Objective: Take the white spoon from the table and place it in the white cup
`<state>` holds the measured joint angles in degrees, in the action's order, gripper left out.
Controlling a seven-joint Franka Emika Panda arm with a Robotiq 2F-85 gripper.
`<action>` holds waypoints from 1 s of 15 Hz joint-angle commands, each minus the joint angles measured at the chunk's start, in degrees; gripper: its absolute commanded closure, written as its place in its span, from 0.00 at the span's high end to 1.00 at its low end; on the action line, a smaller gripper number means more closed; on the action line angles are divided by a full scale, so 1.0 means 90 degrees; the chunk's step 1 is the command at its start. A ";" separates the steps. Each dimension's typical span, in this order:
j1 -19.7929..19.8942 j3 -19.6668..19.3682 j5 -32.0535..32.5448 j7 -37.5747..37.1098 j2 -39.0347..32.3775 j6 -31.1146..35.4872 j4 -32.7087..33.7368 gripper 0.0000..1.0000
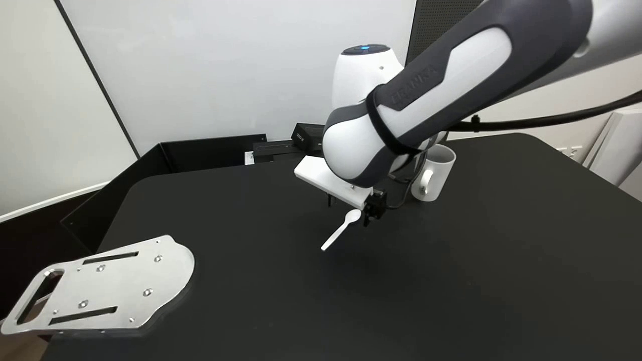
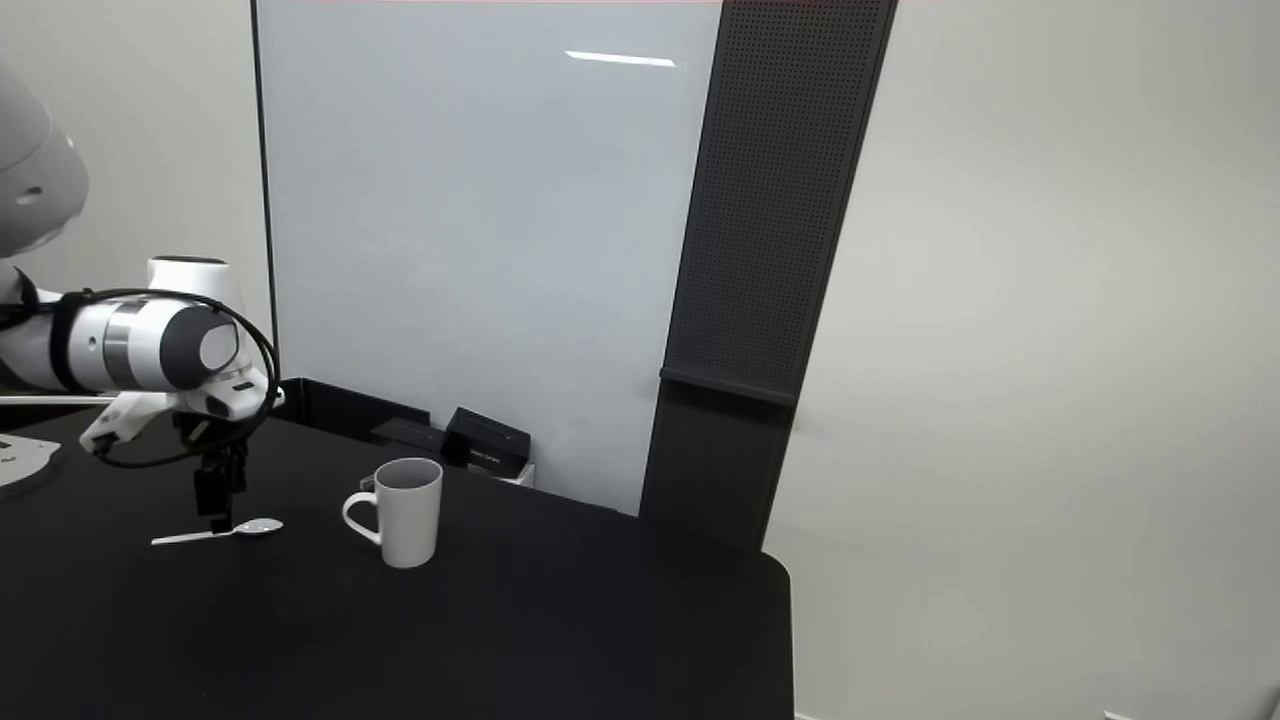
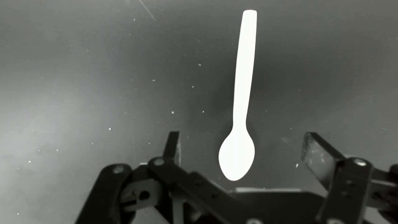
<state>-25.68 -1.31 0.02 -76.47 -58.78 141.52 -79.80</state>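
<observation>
A black table (image 1: 426,301) stretches beneath a Franka arm (image 1: 451,85) in both exterior views. We see a grey metal plate (image 1: 125,281), nearly whole, at the table's edge in an exterior view. The wrist view alone shows us plainly that the gripper (image 3: 241,146) stands with its fingers wide apart. Only the exterior views take in the white cup (image 2: 410,520), upright on the table. The white spoon (image 3: 243,93) lies on the table near the cup, apart from it; in the wrist view we find its bowl between the fingers.
</observation>
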 commanded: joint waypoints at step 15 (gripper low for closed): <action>-0.0112 -0.0178 0.0103 -0.0195 -0.1007 -0.0727 0.1399 0.74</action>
<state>-26.08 -2.03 0.16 -76.47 -65.61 136.81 -71.14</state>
